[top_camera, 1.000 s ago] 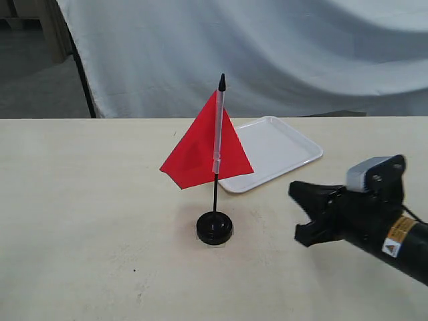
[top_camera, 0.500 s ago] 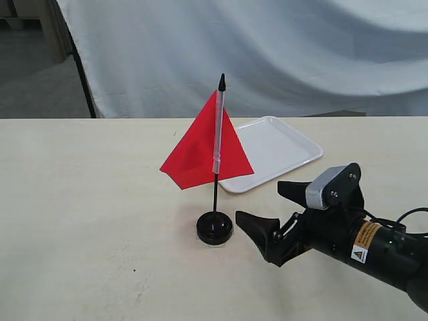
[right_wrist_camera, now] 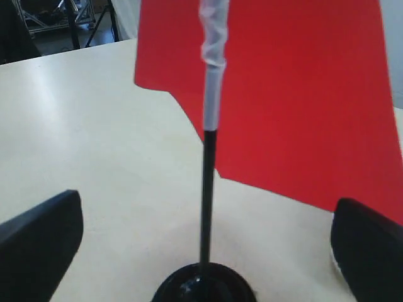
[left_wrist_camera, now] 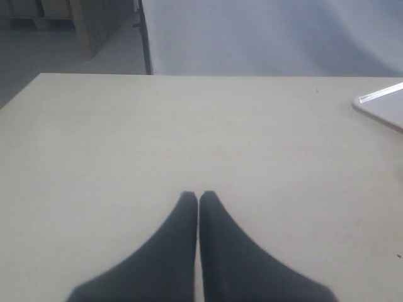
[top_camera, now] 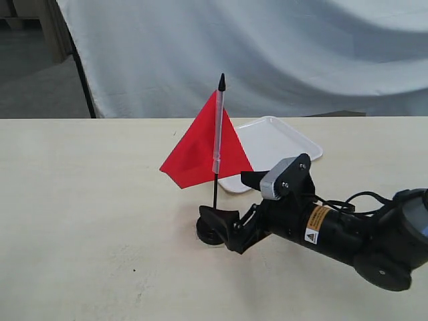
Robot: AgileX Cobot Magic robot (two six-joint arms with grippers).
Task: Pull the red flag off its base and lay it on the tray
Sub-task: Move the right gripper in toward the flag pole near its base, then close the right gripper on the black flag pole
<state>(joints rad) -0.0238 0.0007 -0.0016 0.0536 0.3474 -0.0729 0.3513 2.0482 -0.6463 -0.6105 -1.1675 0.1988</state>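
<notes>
My right claw (top_camera: 226,194) straddles the stick (right_wrist_camera: 208,189) — no grip yet.
Jaws apart, low near the base (right_wrist_camera: 201,286), likely for a straight pull; red flag (top_camera: 200,150) upright in it, tray (top_camera: 304,148) near, beyond it.

Base (top_camera: 206,237) part-hidden in ext. view; flag (right_wrist_camera: 302,94) top, tray (left_wrist_camera: 385,108) cropped in wrist views.

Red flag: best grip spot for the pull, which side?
On the red flag, grip the bare black stick between whitish sleeve and base, coming in level from the right gripper's side: the stick stands upright, cloth hangs higher, open jaws straddle it.
</notes>
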